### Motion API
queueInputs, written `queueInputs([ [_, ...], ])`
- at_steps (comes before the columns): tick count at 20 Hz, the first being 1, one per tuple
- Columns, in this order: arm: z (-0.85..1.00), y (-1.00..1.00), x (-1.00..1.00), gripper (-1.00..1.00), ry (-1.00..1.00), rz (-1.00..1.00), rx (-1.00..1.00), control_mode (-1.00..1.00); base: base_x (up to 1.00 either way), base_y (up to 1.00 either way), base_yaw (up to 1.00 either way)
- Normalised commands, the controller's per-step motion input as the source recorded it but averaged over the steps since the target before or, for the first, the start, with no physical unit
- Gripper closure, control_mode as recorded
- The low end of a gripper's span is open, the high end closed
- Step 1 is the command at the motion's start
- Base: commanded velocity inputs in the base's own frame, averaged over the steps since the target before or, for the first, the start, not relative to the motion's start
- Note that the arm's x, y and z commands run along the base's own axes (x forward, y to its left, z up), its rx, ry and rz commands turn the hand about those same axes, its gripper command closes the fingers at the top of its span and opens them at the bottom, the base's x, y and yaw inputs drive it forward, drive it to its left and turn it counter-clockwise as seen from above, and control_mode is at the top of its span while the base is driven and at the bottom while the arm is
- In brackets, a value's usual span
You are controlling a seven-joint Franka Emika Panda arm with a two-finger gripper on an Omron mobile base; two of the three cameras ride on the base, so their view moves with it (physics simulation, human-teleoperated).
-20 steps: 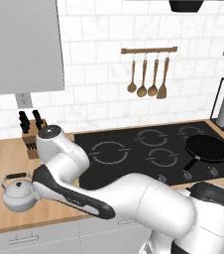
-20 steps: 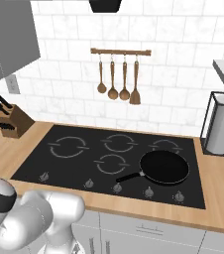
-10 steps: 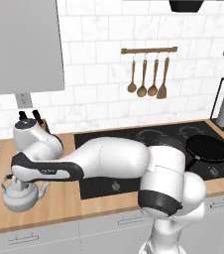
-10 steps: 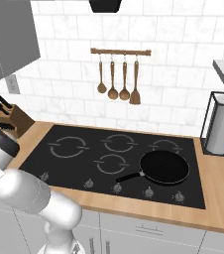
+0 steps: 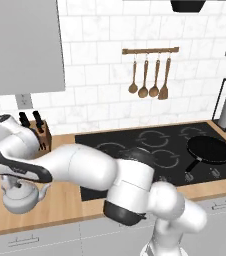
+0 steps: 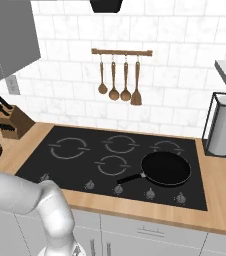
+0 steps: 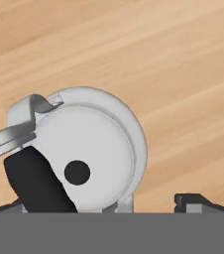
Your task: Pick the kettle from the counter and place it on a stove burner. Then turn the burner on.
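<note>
Kettle [image 5: 21,199] top behind the arm; tool [image 7: 109,206] jaws' spread unclear.

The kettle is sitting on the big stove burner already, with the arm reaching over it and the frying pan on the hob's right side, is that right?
Not quite. In the left base view the kettle stands on the counter, left of the hob, not on the stove burner. The rest holds: the arm reaches over it, and the frying pan sits on the hob's right side.

The squat silver-white kettle [image 5: 21,197] stands upright on the wood-grain counter [image 5: 60,210], near its front edge at the left of the black hob, whose largest ringed stove burner [image 6: 69,148] is bare.
</note>
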Motion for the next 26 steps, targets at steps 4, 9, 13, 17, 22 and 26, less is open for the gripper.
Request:
queueInputs([
  [4,-0.20,0.02,0.09,-1.00,0.00,0.01,-0.09,-1.00,0.00,0.00,0.00],
  [9,-0.29,0.00,0.01,1.00,0.01,0.05,-0.08,-1.00,0.00,0.00,0.00],
  [13,0.00,-0.15,-0.04,1.00,-0.02,0.06,0.00,-1.00,0.00,0.00,0.00],
  [17,-0.01,-0.59,-0.31,1.00,-0.14,0.11,0.00,-1.00,0.00,0.00,0.00],
  [22,0.02,-0.99,-0.48,1.00,-0.38,0.04,0.00,-1.00,0.00,0.00,0.00],
  [26,0.07,-1.00,-0.24,1.00,-0.52,0.00,0.00,-1.00,0.00,0.00,0.00],
])
